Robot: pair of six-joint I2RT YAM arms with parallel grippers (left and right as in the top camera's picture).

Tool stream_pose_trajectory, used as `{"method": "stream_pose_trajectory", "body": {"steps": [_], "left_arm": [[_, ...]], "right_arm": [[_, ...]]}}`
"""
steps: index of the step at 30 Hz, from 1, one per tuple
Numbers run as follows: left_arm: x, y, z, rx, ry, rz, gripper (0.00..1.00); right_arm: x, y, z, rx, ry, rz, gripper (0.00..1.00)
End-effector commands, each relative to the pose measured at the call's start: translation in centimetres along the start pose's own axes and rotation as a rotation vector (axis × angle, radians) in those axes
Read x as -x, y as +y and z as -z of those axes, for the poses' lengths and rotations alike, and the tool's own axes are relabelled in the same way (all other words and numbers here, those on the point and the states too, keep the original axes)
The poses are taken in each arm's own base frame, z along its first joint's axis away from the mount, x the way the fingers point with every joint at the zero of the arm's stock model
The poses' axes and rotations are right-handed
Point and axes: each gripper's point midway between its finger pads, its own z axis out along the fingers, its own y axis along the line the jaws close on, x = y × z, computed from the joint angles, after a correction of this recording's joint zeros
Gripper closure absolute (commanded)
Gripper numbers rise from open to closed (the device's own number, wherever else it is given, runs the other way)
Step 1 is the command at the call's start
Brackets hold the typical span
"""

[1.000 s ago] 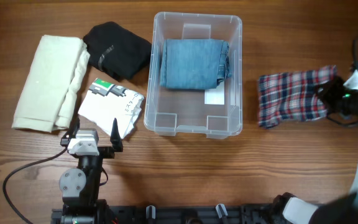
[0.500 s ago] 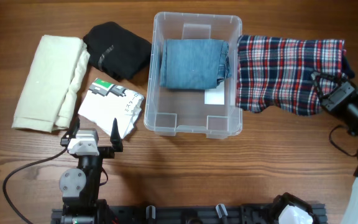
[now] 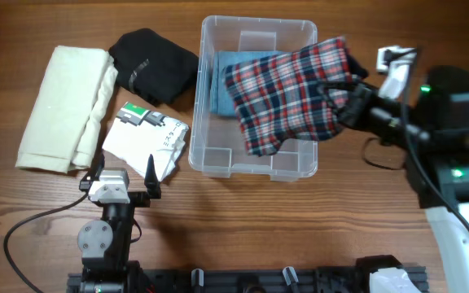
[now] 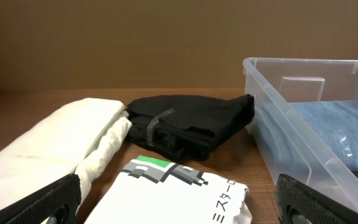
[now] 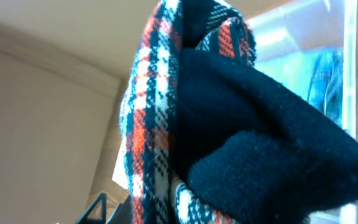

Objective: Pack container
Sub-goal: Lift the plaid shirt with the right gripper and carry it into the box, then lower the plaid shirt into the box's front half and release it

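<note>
The container (image 3: 258, 167) is a clear plastic bin at the table's middle, with folded blue jeans (image 3: 233, 72) inside; it also shows in the left wrist view (image 4: 278, 81) with the jeans (image 4: 347, 134). My right gripper (image 3: 350, 96) is shut on a red, white and navy plaid garment (image 3: 287, 94) with a dark fleece lining (image 5: 260, 149), held over the container's right half. My left gripper (image 3: 124, 175) is open and empty, just in front of a white printed shirt (image 3: 145, 138), seen too in the left wrist view (image 4: 179, 196).
A cream folded garment (image 3: 63, 106) lies at the far left and a black folded garment (image 3: 151, 63) beside the container's back left corner. Both show in the left wrist view, cream (image 4: 55, 143) and black (image 4: 191, 121). A cable (image 3: 31, 224) runs from the left gripper.
My right arm has carried the plaid garment leftward from the table's right side to above the container. The left arm has not moved.
</note>
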Motion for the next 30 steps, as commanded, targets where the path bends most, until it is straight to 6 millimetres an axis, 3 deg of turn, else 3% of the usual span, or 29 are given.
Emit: {"method": "stream_pose_trajectory", "body": {"steps": [1, 4, 11, 16, 26, 30], "left_arm": [[-0.2, 0.2, 0.0, 0.006, 0.000, -0.019, 0.00], [-0.2, 0.2, 0.0, 0.006, 0.000, -0.019, 0.00], [-0.2, 0.2, 0.0, 0.006, 0.000, -0.019, 0.00], [-0.2, 0.2, 0.0, 0.006, 0.000, -0.019, 0.00], [-0.2, 0.2, 0.0, 0.006, 0.000, -0.019, 0.00], [-0.2, 0.2, 0.0, 0.006, 0.000, -0.019, 0.00]], "right_arm": [[0.5, 0.3, -3.0, -0.086, -0.053, -0.104, 0.96], [-1.3, 0.3, -7.1, -0.115, 0.000, -0.174, 0.96], [-4.5, -2.4, -12.3, -0.202, 0.108, -0.296, 0.96], [-6.0, -3.4, -13.8, -0.235, 0.153, -0.299, 0.96], [-7.5, -5.5, -14.3, -0.313, 0.176, -0.302, 0.96], [-7.7, -5.5, -14.9, -0.302, 0.184, -0.303, 0.96]]}}
